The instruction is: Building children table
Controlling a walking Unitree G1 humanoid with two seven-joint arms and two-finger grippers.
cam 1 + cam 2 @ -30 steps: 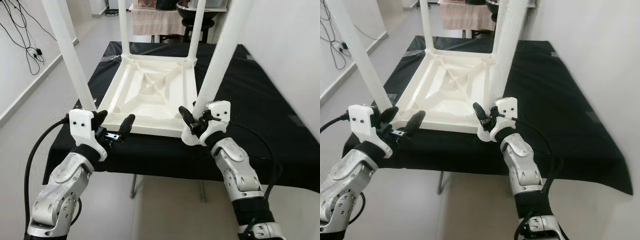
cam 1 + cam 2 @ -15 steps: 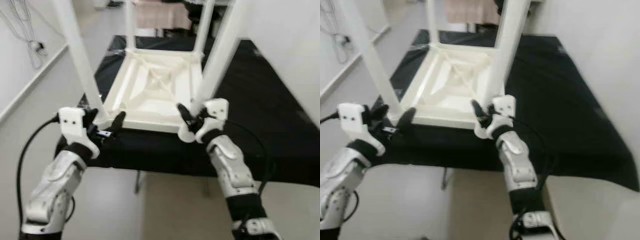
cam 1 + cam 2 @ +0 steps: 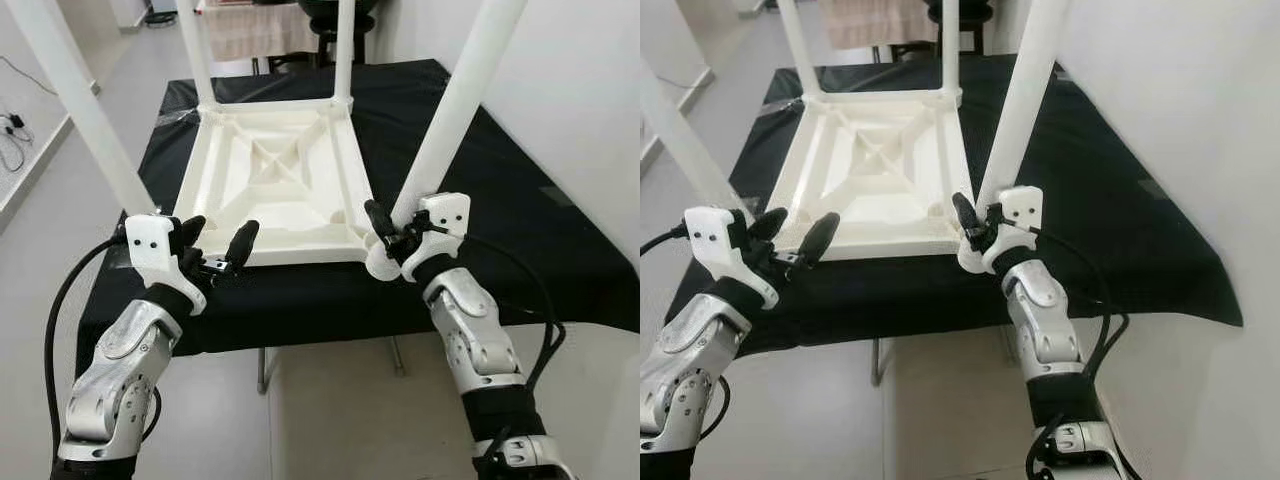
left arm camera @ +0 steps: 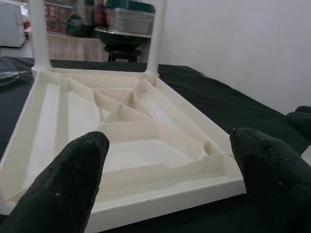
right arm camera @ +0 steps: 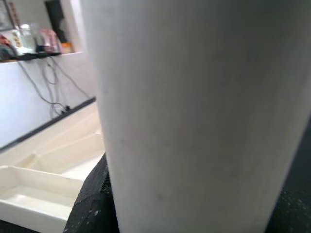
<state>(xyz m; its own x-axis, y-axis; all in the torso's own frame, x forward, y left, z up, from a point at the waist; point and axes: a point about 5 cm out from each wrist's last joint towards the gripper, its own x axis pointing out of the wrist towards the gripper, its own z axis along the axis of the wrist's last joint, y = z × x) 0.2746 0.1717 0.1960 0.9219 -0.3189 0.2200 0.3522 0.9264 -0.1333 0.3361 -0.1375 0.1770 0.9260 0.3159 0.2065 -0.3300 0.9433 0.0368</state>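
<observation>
A white children's table [image 3: 270, 170] lies upside down on a black-covered table [image 3: 490, 180], with its legs pointing up. My left gripper [image 3: 217, 238] stands open at the near edge, just right of the front left leg [image 3: 85, 110]. In the left wrist view its two black fingertips [image 4: 80, 174] frame the ribbed underside [image 4: 126, 131]. My right gripper [image 3: 395, 225] is shut on the base of the front right leg [image 3: 455, 110]. One black finger [image 3: 963, 212] shows left of that leg and the other is hidden behind it. The leg [image 5: 194, 111] sits very close in the right wrist view.
The black cloth's front edge [image 3: 330, 310] is right before me, with bare floor [image 3: 330, 410] below. A white wall [image 3: 590, 120] runs along the right. A dark stool [image 3: 325, 20] and a cloth-covered stand are behind the table. Cables [image 3: 12, 140] lie at the left.
The whole picture has shifted as the camera moved. Both grippers keep their places at the table's two near corners.
</observation>
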